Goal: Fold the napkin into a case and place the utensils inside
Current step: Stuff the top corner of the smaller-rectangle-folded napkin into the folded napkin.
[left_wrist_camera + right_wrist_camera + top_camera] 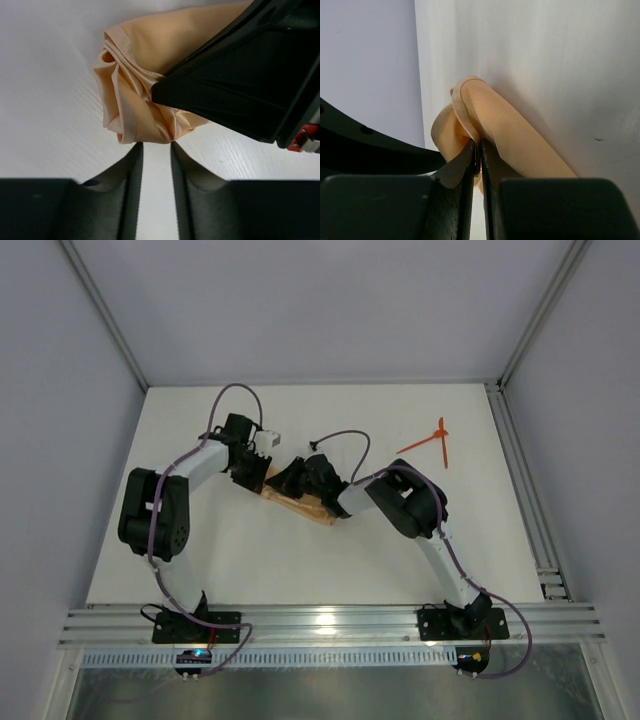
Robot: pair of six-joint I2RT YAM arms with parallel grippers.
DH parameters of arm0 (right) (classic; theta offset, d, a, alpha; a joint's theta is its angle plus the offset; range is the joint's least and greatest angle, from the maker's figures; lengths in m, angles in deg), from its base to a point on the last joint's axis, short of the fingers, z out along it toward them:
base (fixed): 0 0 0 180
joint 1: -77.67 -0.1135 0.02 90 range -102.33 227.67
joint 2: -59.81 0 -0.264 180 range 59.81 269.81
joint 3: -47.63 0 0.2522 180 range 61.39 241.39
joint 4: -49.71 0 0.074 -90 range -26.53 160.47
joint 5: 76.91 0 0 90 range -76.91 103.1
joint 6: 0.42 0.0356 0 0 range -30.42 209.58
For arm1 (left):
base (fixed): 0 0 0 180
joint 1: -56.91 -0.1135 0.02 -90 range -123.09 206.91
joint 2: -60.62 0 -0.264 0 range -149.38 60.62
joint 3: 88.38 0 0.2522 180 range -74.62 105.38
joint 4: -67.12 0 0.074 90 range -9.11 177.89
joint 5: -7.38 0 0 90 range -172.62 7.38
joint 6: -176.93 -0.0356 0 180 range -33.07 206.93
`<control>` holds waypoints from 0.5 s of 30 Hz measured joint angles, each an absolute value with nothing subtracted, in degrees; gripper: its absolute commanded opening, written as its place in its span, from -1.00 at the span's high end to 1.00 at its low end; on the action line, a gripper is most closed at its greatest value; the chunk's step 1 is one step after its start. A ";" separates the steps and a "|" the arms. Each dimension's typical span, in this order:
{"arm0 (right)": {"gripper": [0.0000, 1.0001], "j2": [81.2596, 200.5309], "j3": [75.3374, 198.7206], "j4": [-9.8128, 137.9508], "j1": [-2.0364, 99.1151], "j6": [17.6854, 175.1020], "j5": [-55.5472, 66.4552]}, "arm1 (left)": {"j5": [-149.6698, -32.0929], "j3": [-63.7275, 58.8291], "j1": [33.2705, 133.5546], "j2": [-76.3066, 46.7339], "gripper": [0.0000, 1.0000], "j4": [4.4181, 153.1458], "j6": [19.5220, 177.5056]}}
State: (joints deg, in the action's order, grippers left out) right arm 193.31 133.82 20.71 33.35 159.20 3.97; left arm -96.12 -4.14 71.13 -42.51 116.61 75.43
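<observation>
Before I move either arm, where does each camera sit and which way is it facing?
Top external: fixed above and behind the bases, looking down on the table; both arms show, meeting over the napkin, utensils far right.
Left wrist: on the left arm, looking past the open left gripper at the bunched napkin; the right gripper intrudes from the right.
Right wrist: on the right arm, looking along its fingers, shut on a napkin fold.
Shared: all three show the napkin.

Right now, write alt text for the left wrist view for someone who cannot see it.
A bunched peach napkin lies on a white table, pinched from the right by the black right gripper. The left gripper sits just below the cloth in the picture, fingers slightly apart, holding nothing.
</observation>
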 measured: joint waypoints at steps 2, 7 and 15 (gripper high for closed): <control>0.75 193.31 133.82 20.69 33.35 159.18 3.97 | -95.00 -4.14 71.44 -43.78 0.58 116.39 75.54; 0.75 193.31 133.82 20.62 33.35 159.20 3.97 | -93.73 -4.14 71.55 -44.81 1.00 115.85 75.91; 0.82 193.31 133.80 20.60 33.24 158.85 4.04 | -92.40 -4.16 71.59 -44.72 1.00 113.97 75.99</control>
